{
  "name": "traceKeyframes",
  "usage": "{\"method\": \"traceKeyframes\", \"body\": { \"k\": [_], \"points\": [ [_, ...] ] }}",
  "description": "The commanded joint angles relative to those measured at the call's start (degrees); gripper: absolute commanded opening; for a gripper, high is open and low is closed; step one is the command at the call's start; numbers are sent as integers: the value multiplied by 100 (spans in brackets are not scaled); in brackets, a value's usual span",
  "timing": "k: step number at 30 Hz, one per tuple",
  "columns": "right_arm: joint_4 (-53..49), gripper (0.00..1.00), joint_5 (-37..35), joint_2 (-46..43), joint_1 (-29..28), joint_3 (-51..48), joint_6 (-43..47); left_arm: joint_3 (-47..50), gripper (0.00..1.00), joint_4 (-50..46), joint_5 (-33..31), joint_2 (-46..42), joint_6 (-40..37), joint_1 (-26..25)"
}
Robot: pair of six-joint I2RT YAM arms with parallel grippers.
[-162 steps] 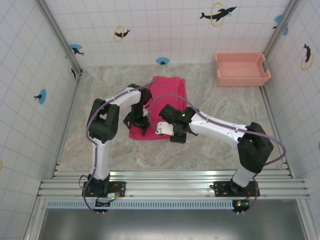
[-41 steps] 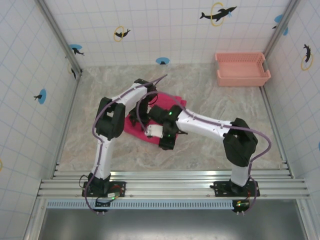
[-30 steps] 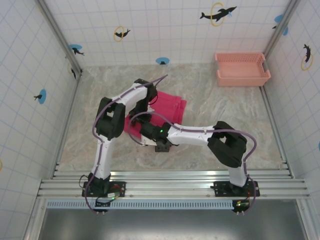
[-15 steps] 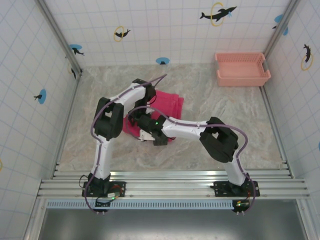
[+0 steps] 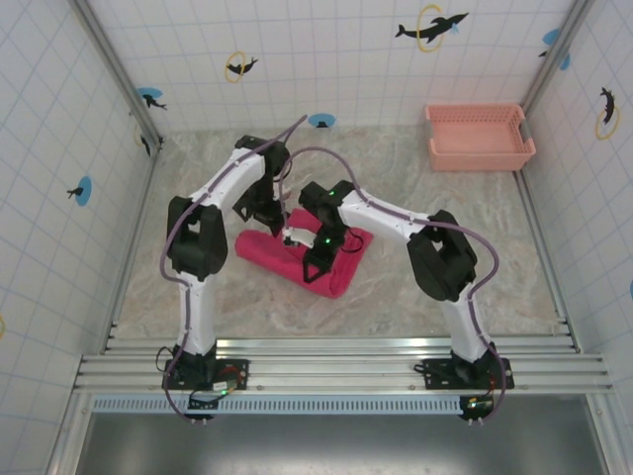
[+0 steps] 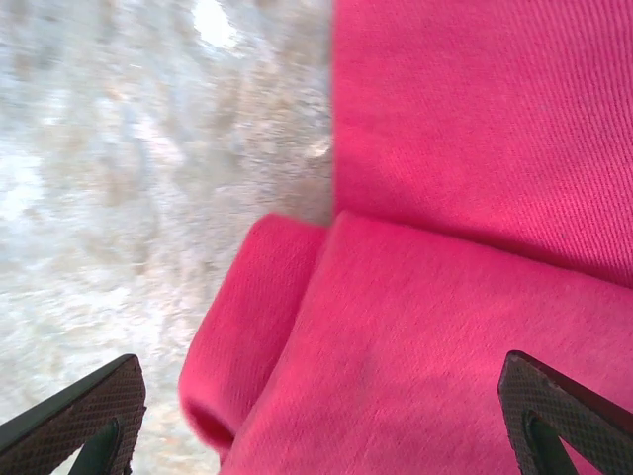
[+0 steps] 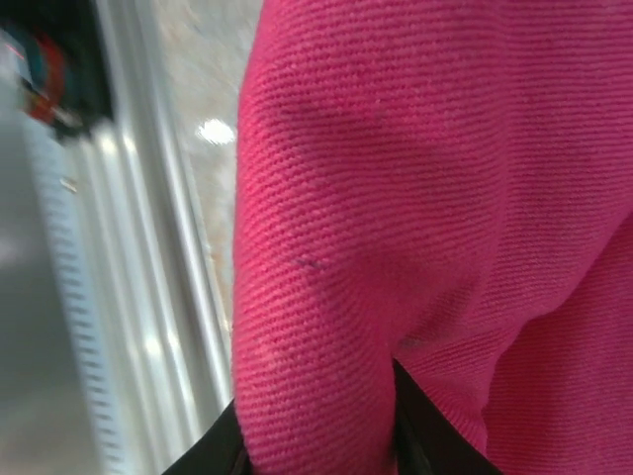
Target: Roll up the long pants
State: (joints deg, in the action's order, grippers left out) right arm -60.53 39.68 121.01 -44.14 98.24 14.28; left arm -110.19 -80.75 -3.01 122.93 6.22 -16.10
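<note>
The pants (image 5: 331,279) are plain magenta-red. The worktop (image 5: 445,287) is marbled beige and grey. The basket (image 5: 479,156) is salmon pink. The walls (image 5: 326,49) are white grid tiles with black dolphins, blue discs and yellow rings. The arms (image 5: 198,307) are white with black joints. The left pincer (image 6: 316,416) is black, cross-hatched.

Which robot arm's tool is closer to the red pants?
Right. The right tool pinches a fold of the long pants; the left tool hangs open just above them.

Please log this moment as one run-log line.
left gripper: open | right gripper: shut on long pants | long pants: partly rolled
</note>
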Motion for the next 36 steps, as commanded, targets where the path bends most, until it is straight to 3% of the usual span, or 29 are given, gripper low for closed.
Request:
{"method": "traceKeyframes", "body": {
  "k": [1,5,10,17,32,36],
  "points": [
    [191,23,1663,-41,484,-338,-616,-178,94,-216,-409,-402,55,-16],
    [771,23,2062,-44,1003,-925,-1072,-156,94,-200,-526,-476,221,-21],
    [870,24,1843,205,1411,-1214,-1210,33,94,-114,-414,-546,384,-33],
    [1571,25,1562,663,1834,-1544,-2091,7,94,-81,-241,-468,529,-245],
    [1991,27,1698,1021,2278,-1967,-2367,-1271,94,-269,470,1052,903,-882],
    [1953,37,1406,797,2451,-1918,-2330,-1150,94,-225,364,1497,908,-887]
  ]
}}
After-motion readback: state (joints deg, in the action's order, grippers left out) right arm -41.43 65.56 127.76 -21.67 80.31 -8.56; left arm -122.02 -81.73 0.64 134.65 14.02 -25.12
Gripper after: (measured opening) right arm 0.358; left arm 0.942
